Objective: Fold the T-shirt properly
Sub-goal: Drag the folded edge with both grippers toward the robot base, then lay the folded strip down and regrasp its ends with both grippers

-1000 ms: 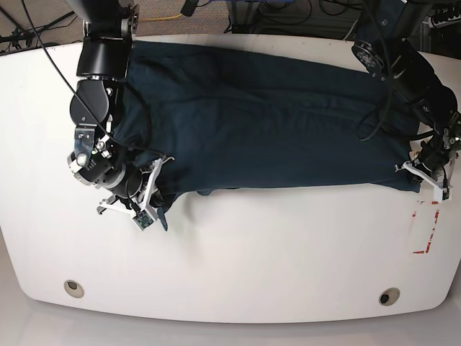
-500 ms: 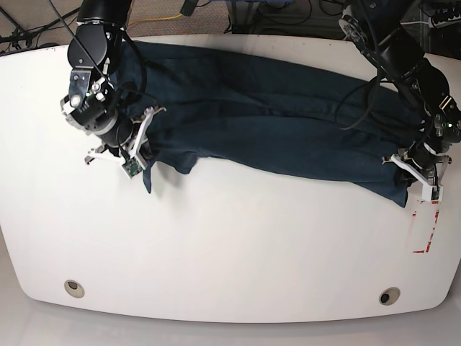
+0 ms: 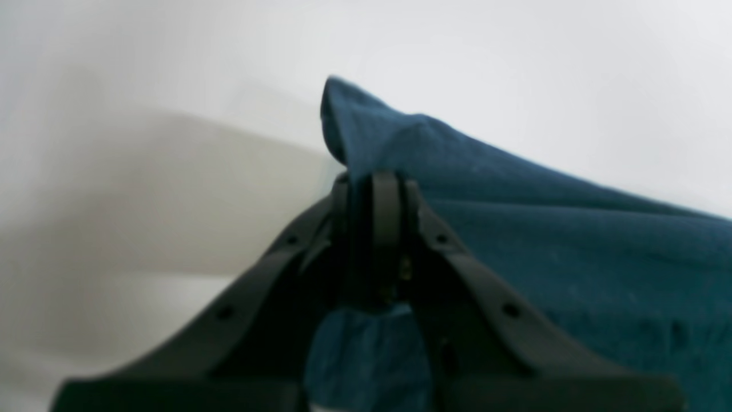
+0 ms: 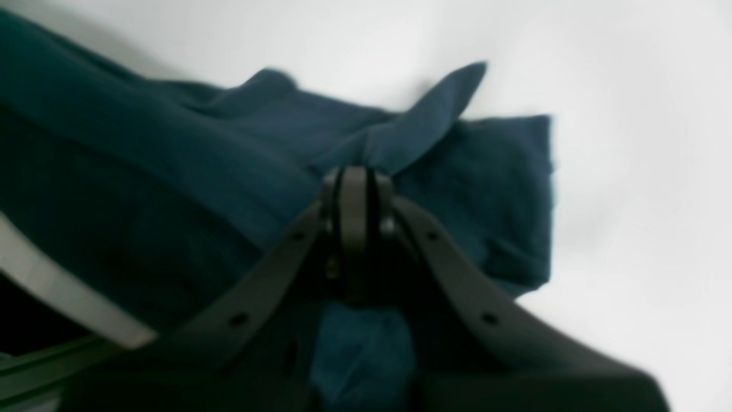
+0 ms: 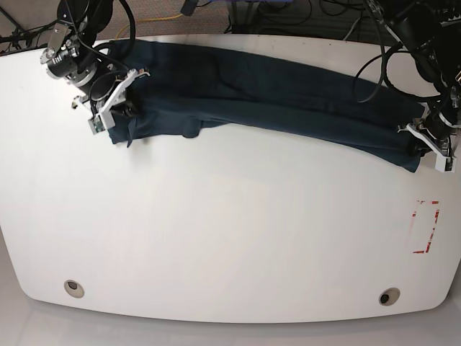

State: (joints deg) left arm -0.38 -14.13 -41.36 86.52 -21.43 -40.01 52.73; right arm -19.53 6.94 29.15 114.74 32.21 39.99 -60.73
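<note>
The dark navy-teal T-shirt (image 5: 274,94) lies as a long, narrow band across the far part of the white table (image 5: 230,238), pulled between both arms. At the left of the base view, my right gripper (image 5: 119,108) is shut on the cloth's left end. The right wrist view shows its fingertips (image 4: 354,177) pressed together, with the T-shirt (image 4: 171,189) bunched around them and a corner sticking up. At the right of the base view, my left gripper (image 5: 425,140) is shut on the other end. In the left wrist view its closed tips (image 3: 374,183) pinch a raised fold of the T-shirt (image 3: 572,257).
A red dashed rectangle (image 5: 425,227) is marked on the table near the right edge. Two round holes (image 5: 72,288) (image 5: 389,295) sit near the front edge. Cables and dark equipment (image 5: 288,14) lie beyond the far edge.
Both grippers have moved toward the table's far edge, dragging the T-shirt with them. The cloth has narrowed from a wide spread into a slim slanted band.
</note>
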